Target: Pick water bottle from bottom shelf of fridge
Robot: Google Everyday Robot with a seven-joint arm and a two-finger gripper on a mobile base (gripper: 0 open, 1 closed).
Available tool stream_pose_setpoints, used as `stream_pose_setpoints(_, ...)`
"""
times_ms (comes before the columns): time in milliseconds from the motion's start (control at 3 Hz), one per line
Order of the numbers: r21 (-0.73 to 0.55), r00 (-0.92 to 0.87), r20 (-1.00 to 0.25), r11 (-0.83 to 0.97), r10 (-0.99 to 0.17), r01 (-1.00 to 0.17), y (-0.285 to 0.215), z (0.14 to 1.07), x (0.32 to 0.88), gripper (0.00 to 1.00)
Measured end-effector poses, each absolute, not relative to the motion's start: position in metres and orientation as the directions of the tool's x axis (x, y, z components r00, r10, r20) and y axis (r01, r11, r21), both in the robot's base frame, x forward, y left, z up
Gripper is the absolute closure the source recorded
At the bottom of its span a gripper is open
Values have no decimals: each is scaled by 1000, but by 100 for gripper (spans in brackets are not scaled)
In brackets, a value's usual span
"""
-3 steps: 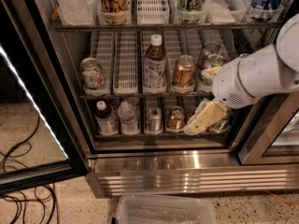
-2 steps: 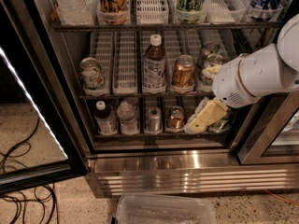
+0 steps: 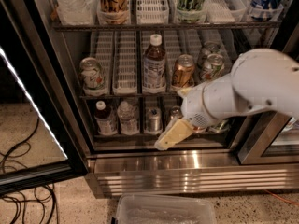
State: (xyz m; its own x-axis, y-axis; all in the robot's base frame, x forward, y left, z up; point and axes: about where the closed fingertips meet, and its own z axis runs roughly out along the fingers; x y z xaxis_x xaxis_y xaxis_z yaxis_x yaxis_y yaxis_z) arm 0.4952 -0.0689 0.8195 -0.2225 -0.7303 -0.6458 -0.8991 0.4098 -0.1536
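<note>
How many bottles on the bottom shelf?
2: dark-liquid white-capped bottle far left, clear ribbed plastic water bottle beside it; cream gripper right of them may hide more.

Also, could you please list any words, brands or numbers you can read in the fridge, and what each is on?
No text can be read.
Brown bottle label: too blurred.
Cans: print too blurred.
Water bottle on the bottom shelf: no text visible.
Gripper, at the front of the bottom shelf: no markings visible.

Water bottle (image 3: 127, 118) on bottom shelf (image 3: 122, 136), between second bottle (image 3: 105, 119) left, can (image 3: 153, 120) right; pincer (image 3: 163, 143) before shelf, right of can.
</note>
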Motion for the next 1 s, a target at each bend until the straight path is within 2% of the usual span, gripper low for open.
stream_pose_setpoints(333,-129,-247,-660,431,-709,-893,-32,769,479,0)
stream_pose_setpoints(667,-139,-290,-661,493,-692,-859,-16,733,473,0)
stream_pose_setpoints(1000,-155,-303,-692,545,-655,-824,-16,735,484,0)
